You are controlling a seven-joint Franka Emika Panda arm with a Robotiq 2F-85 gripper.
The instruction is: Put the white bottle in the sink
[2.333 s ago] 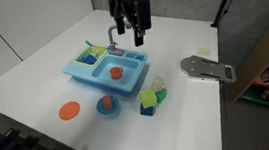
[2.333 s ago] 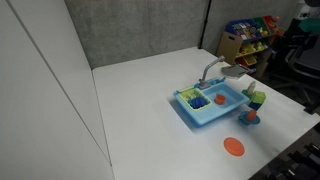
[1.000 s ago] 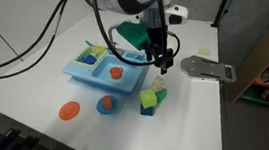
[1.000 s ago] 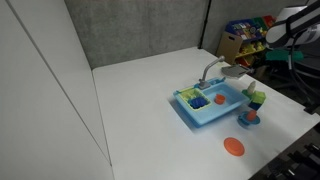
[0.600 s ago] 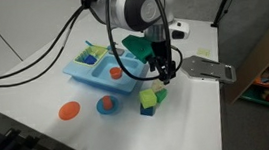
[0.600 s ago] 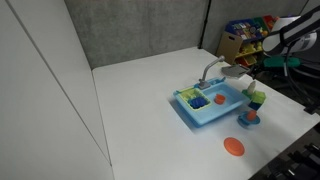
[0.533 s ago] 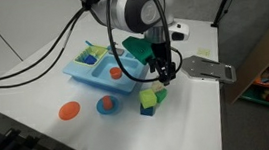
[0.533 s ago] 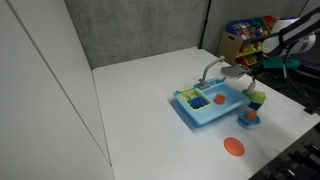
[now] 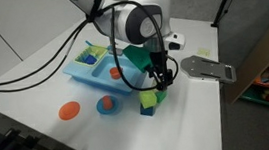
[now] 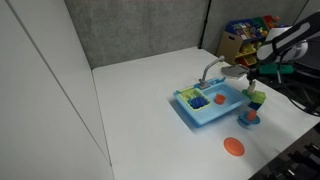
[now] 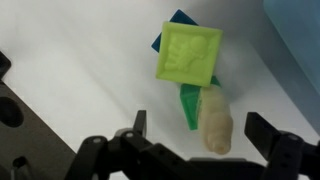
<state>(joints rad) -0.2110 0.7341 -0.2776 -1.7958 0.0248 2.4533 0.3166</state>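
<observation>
We see the gripper [image 9: 161, 80] hanging low over a small cluster of toy blocks near the corner of the light-blue toy sink [image 9: 87, 79], out on the white bench [image 9: 35, 80].

In the wrist view its fingers [image 11: 265, 132] are spread wide. The white bottle [image 11: 215, 122] stands upright in the gap between them, and neither one touches it. The bottle rests on a dark green piece [image 11: 189, 106]. That piece pokes out from under a light green cube block [image 11: 190, 54], which sits on a blue block [image 11: 178, 19]. So the bottle is outside the sink, just beside the blocks.

In the first exterior view the gripper body hides most of the bottle, and we cannot pick it out clearly there.

The sink [image 10: 205, 118] has two basins and a grey curved faucet [image 10: 210, 71]. We can see a small orange item [image 9: 116, 74] in one basin and green and blue items in the other.

A flat grey metal plate [image 9: 206, 69] lies on the far side of the gripper from the sink. An orange disc [image 9: 69, 110] and a small orange cup on a blue dish [image 9: 107, 106] sit on the bench in front of the sink.
</observation>
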